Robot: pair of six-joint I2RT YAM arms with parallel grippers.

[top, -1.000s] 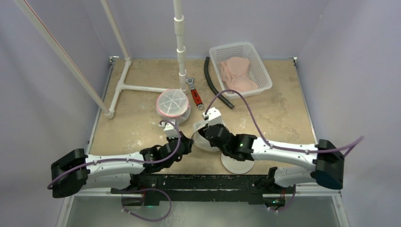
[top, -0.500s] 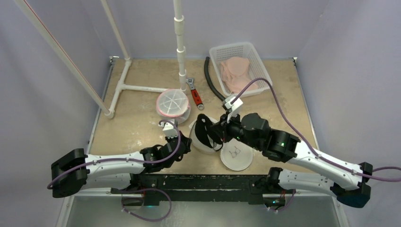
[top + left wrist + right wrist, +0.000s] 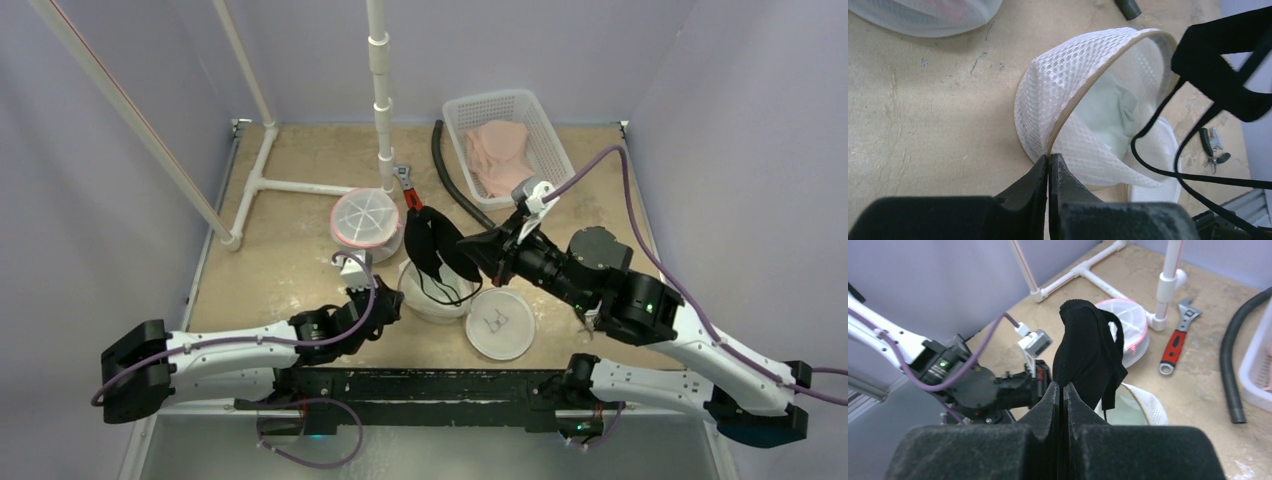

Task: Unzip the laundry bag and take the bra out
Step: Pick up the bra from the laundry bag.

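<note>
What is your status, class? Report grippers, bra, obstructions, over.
Left gripper shut on laundry bag rim. Right gripper shut on bra, lifted above bag. Partly dangling over bag mouth; snag possible.

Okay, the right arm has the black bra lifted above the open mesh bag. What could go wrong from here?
1. The bra trails thin straps down across the mouth of the laundry bag. On a higher lift they could catch on the zipper rim and drag the bag.
2. The left gripper pinches only the bag's thin zipper edge, so such a tug might pull it free.
3. The right gripper holds just a small fold of fabric, which might slip.
</note>
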